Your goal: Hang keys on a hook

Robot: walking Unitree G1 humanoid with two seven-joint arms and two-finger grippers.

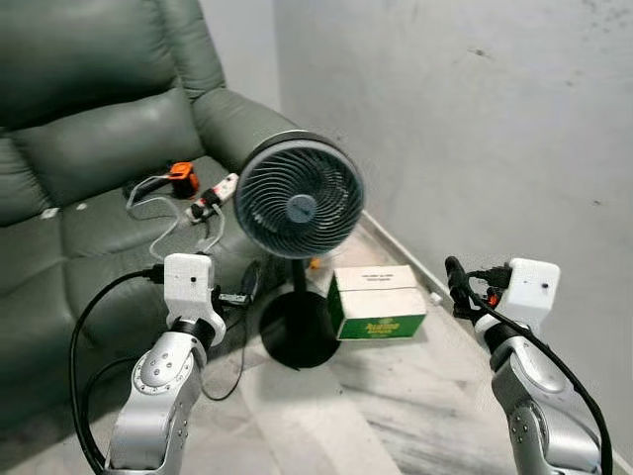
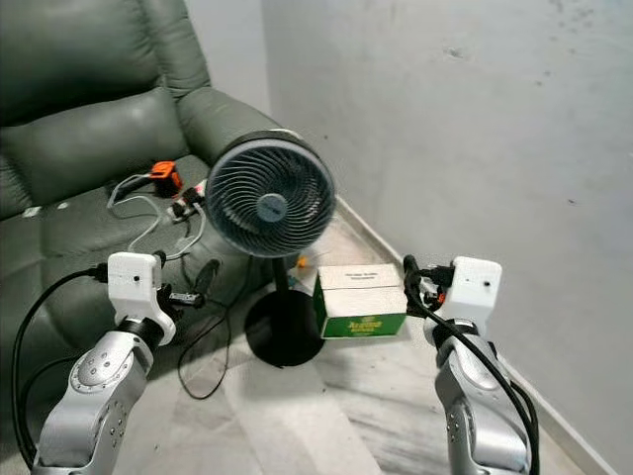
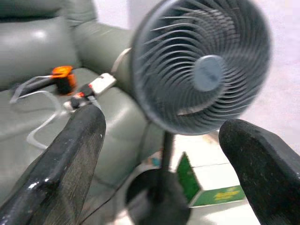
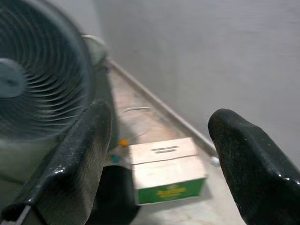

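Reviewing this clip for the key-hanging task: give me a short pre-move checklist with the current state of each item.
1. Keys located: not ok. I can make out no keys on the sofa, the floor or in either gripper.
2. Hook located: not ok. The wall ahead looks bare.
3. Left gripper free to grasp: ok, fingers apart, nothing between them.
4. Right gripper free to grasp: ok, fingers apart, nothing held.
5. Path ahead: not ok. The standing fan and the green and white box stand close in front.
6. Loose cables on the sofa: cannot tell whether they would snag an arm.
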